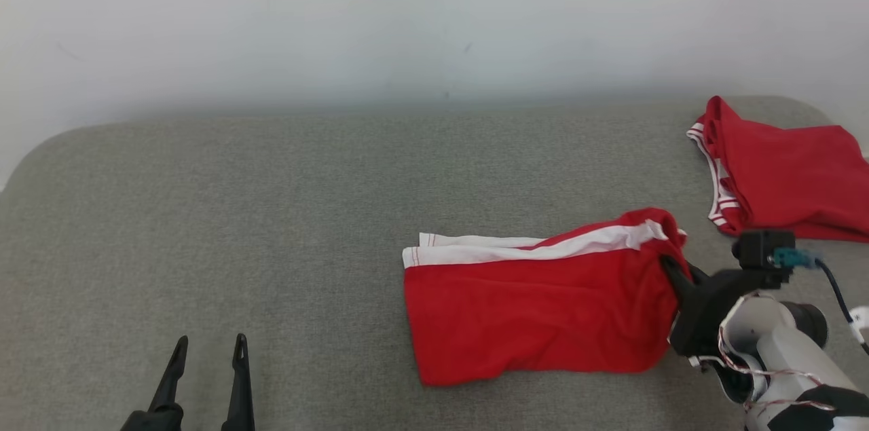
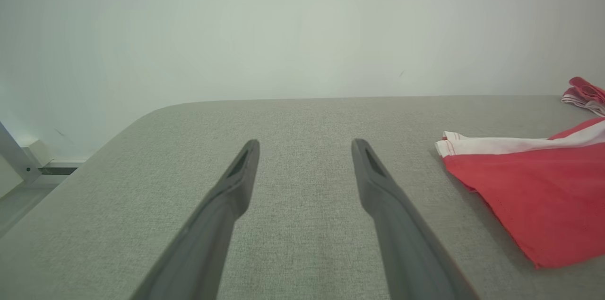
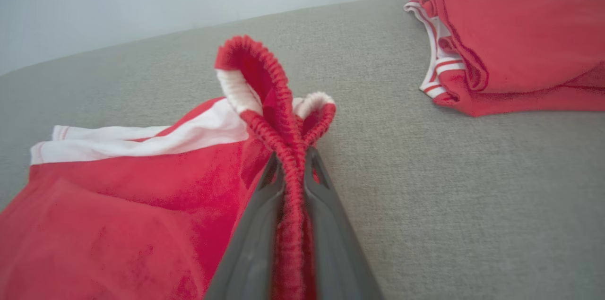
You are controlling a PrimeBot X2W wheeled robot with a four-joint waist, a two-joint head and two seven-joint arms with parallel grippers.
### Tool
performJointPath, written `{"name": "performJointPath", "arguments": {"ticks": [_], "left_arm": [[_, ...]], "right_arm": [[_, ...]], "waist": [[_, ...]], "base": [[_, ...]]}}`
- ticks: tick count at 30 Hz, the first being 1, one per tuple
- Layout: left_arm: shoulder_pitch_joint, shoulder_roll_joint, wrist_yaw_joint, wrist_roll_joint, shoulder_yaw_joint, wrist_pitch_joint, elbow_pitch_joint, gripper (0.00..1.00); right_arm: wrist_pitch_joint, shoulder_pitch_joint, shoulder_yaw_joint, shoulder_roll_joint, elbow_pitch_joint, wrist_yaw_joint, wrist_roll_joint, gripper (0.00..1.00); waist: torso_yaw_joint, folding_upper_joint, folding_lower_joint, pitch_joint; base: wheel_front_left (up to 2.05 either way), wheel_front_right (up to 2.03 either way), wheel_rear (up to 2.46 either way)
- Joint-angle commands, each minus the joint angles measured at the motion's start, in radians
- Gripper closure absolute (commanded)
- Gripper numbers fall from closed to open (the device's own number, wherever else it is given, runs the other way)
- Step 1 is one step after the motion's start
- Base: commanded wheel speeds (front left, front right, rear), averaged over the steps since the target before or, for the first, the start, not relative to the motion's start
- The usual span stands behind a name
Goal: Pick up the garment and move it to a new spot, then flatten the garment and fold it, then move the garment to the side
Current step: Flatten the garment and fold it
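Observation:
The garment (image 1: 536, 302) is a pair of red shorts with a white side stripe, folded flat on the grey padded table (image 1: 237, 214). My right gripper (image 1: 669, 268) is shut on its elastic waistband at the right end; the right wrist view has the bunched waistband (image 3: 279, 115) pinched between the two fingers (image 3: 250, 229). The same garment (image 2: 534, 186) appears at the right of the left wrist view. My left gripper (image 1: 207, 349) stands open at the lower left, well away from the cloth, and the left gripper (image 2: 305, 149) has nothing between its fingers.
A second red garment with white trim (image 1: 781, 173) lies folded at the table's far right, also visible as the folded pile (image 3: 510, 49). A pale wall (image 1: 407, 17) runs behind the table. The table's left half is bare grey fabric.

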Motion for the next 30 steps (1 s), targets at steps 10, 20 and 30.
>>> {"name": "performJointPath", "arguments": {"ticks": [10,20,30], "left_arm": [[-0.004,-0.031,-0.025,0.015,0.014,-0.003,0.015,0.00],[-0.037,-0.072,-0.054,0.038,0.014,-0.003,0.032,0.00],[-0.094,-0.129,-0.093,0.063,0.009,-0.003,0.067,0.00]], "right_arm": [[0.250,0.030,0.034,0.042,-0.323,0.000,0.338,1.00],[0.363,0.001,0.020,0.206,-0.339,0.000,0.307,1.00],[0.306,-0.066,0.009,0.297,-0.148,0.001,0.170,1.00]], "waist": [[-0.021,-0.0001,-0.0001,-0.001],[0.045,-0.0001,-0.0001,0.037],[0.132,-0.0001,-0.0001,0.082]], "base": [[0.00,0.00,0.00],[0.00,0.00,0.00],[0.00,0.00,0.00]]}}
